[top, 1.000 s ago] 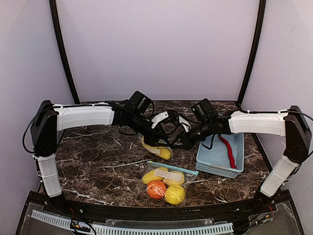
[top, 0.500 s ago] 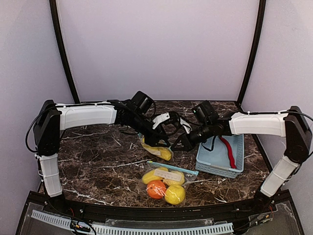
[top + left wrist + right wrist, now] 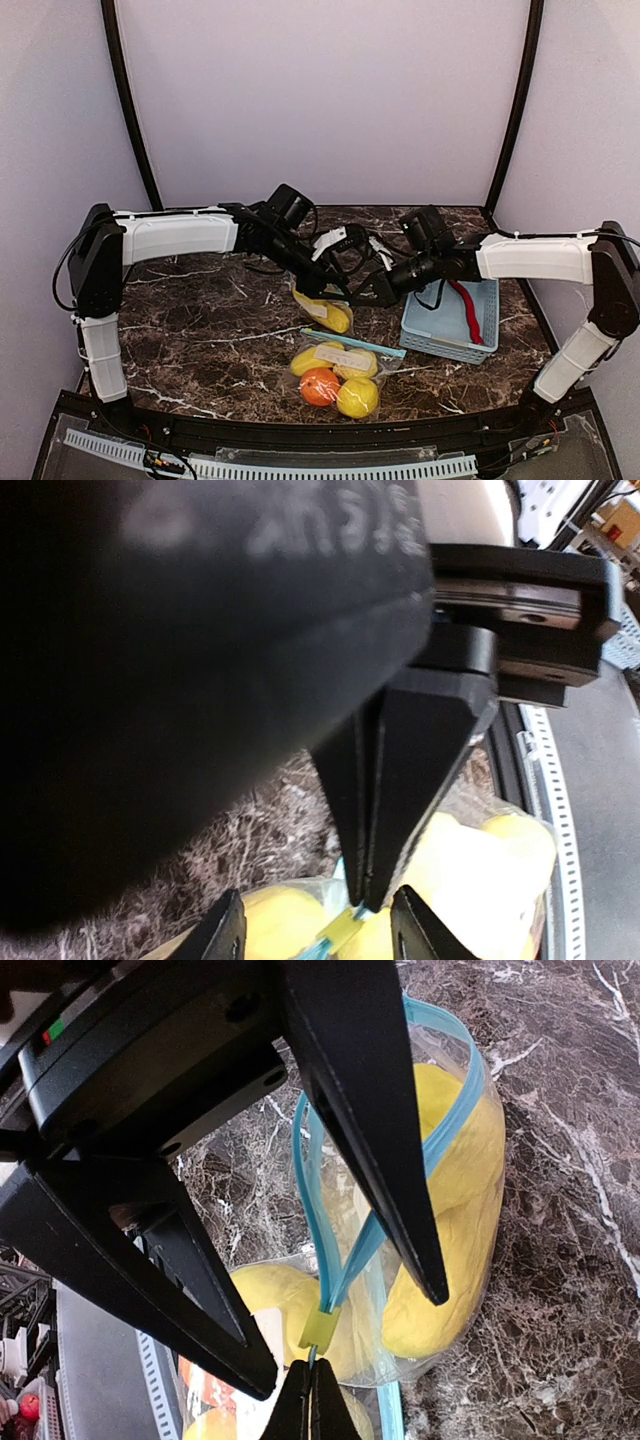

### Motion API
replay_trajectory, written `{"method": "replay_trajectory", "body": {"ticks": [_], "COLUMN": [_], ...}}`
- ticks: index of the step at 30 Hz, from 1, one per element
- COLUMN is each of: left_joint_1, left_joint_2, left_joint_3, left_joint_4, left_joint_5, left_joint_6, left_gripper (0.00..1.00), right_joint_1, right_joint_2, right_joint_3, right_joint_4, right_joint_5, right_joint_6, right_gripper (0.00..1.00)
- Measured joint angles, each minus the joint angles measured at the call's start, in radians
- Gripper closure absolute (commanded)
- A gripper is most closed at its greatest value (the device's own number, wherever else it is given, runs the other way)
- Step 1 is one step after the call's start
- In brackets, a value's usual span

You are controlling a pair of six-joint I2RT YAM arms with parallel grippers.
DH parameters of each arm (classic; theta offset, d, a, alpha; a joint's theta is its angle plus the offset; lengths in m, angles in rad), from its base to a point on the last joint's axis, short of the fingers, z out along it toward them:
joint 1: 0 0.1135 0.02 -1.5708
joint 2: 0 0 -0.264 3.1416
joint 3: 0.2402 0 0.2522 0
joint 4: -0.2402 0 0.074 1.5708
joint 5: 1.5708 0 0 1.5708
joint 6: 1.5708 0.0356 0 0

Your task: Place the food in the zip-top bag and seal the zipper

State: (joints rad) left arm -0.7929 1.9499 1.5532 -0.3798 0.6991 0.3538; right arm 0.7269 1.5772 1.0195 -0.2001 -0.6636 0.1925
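The right gripper (image 3: pixel 312 1385) is clamped on the zipper strip (image 3: pixel 318 1230) of the zip-top bag (image 3: pixel 395 1260) of yellow food (image 3: pixel 455 1170) on the table (image 3: pixel 560 1260), the left gripper (image 3: pixel 318 928) parted astride it; limp, slippery film, probably best held by that stiffer strip

Right claw (image 3: pixel 311 1380) pinched on zip-top bag (image 3: pixel 316 1225) zipper, yellow food (image 3: pixel 460 1180) inside

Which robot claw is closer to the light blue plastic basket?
Right. The right gripper hangs just left of the light blue slatted plastic basket; the left gripper is farther left, over the clear bag of yellow fruit.
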Motion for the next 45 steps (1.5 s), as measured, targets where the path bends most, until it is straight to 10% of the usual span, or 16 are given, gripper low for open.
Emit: {"method": "replay_trajectory", "body": {"ticks": [45], "left_joint_1": [0.043], "left_joint_2": [0.003], "left_joint_3": [0.0], "left_joint_4": [-0.061], "left_joint_5": [0.1], "left_joint_6": [-0.051], "left_gripper": [0.99], "right_joint_1": [-0.028], "right_joint_2": [-0.012], "right_joint_3": [-0.013], "right_joint_4": [0.08], "right_joint_5": [0.026], "right_joint_6": [-0.037], "right_gripper": [1.0]}}
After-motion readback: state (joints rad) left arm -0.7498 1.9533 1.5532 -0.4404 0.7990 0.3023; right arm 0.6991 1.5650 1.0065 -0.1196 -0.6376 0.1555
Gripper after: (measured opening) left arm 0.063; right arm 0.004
